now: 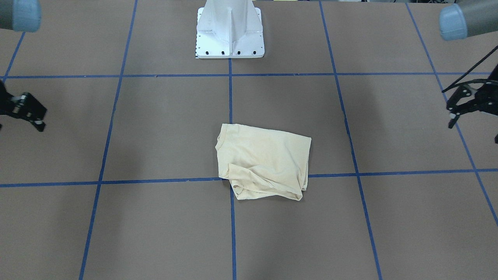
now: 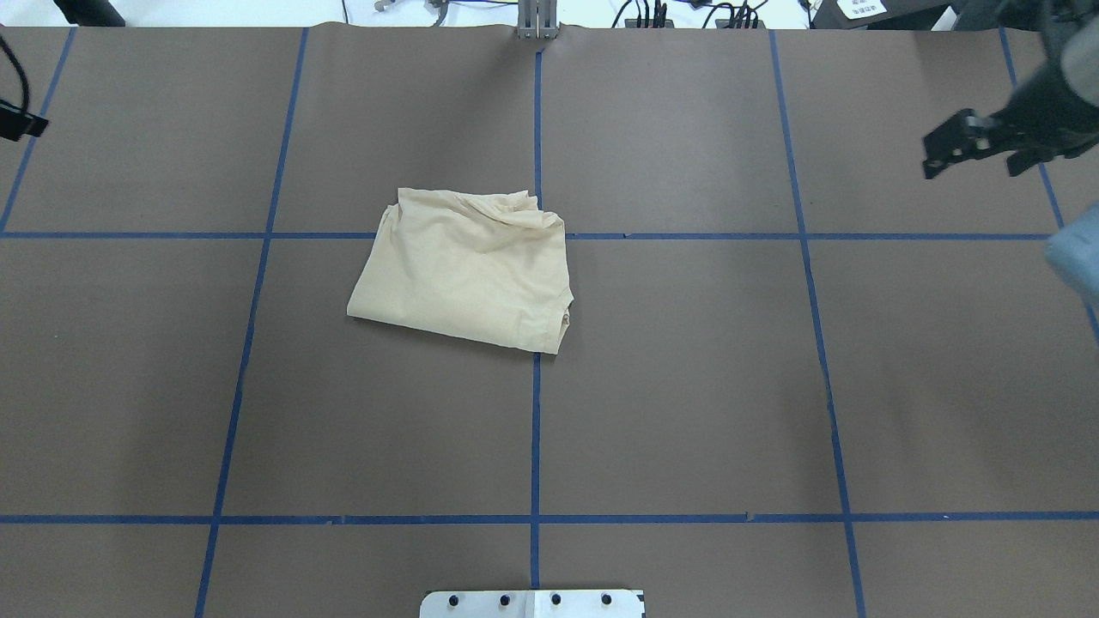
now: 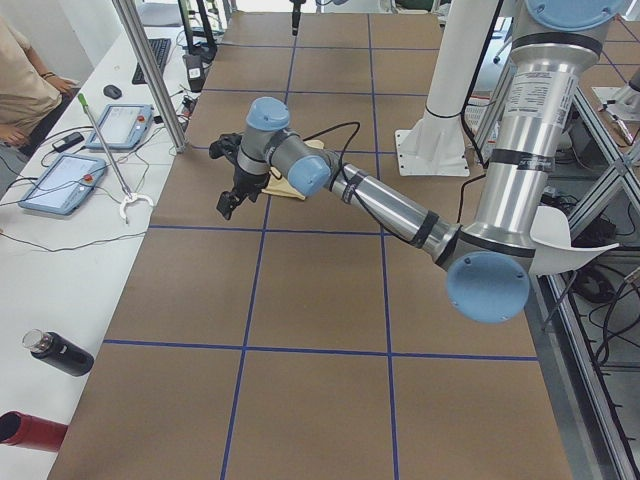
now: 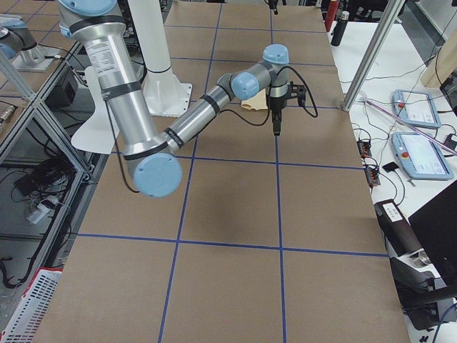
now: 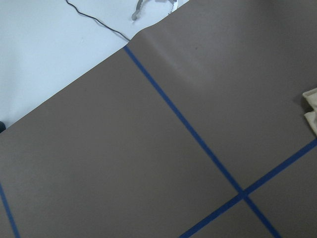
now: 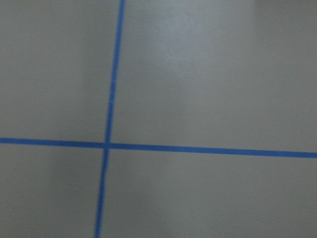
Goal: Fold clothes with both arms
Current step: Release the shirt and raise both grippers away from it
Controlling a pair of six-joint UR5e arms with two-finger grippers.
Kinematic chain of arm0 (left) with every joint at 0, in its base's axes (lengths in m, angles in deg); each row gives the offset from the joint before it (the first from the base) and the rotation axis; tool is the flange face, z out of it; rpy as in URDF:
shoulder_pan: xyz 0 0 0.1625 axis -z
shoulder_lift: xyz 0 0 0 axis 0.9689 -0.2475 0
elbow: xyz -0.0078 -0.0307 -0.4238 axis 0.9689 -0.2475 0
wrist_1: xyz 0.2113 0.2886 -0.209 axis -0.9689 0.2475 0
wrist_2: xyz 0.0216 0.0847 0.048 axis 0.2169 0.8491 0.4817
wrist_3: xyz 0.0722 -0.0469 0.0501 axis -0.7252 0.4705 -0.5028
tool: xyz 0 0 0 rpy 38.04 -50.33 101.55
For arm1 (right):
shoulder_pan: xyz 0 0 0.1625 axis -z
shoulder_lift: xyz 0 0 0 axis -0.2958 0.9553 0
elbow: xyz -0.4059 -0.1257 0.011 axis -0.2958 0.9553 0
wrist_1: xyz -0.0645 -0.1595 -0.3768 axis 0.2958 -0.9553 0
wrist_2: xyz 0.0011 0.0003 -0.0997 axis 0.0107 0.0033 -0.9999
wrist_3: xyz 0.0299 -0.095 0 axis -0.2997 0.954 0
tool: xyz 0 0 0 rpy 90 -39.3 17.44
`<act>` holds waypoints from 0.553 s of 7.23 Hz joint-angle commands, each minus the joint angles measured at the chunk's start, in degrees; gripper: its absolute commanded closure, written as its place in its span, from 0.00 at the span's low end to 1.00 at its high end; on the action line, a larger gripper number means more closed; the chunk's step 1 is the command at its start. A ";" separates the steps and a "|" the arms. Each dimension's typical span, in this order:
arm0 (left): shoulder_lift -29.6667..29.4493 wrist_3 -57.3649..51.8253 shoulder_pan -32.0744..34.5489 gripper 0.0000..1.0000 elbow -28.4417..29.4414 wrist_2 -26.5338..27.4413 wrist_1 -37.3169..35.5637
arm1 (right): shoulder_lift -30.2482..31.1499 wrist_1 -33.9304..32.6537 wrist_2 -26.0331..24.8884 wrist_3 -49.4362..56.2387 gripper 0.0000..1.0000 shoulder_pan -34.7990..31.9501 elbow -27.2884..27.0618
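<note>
The clothes are one pale cream-yellow shirt (image 1: 264,161) lying folded into a rough rectangle near the middle of the brown table, a straight edge toward the robot base, with a rumpled fold on its far side (image 2: 468,270). A corner of it shows at the left wrist view's right edge (image 5: 311,111). My left gripper (image 1: 474,131) hangs open and empty well off to the shirt's side, above the table. My right gripper (image 2: 973,170) is open and empty too, far out on the other side. The right wrist view holds only table and tape lines.
Blue tape lines (image 2: 536,386) grid the table. The white pedestal base (image 1: 229,35) stands at the robot's edge. Beyond the far edge runs a white bench with teach pendants (image 3: 65,180), a metal post (image 3: 150,70), bottles (image 3: 55,352) and a person (image 3: 20,90).
</note>
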 commanded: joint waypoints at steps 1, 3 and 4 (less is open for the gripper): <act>8.29 -2.62 7.46 0.00 0.28 -2.21 -0.16 | 16.31 0.20 4.23 22.91 0.00 -13.25 -0.50; 12.70 -2.71 18.24 0.00 1.16 -6.83 -0.43 | 26.01 0.29 3.88 32.01 0.00 -21.52 -0.15; 16.81 -7.40 18.54 0.00 2.81 -8.52 0.09 | 28.22 0.29 3.79 35.44 0.00 -23.13 -0.15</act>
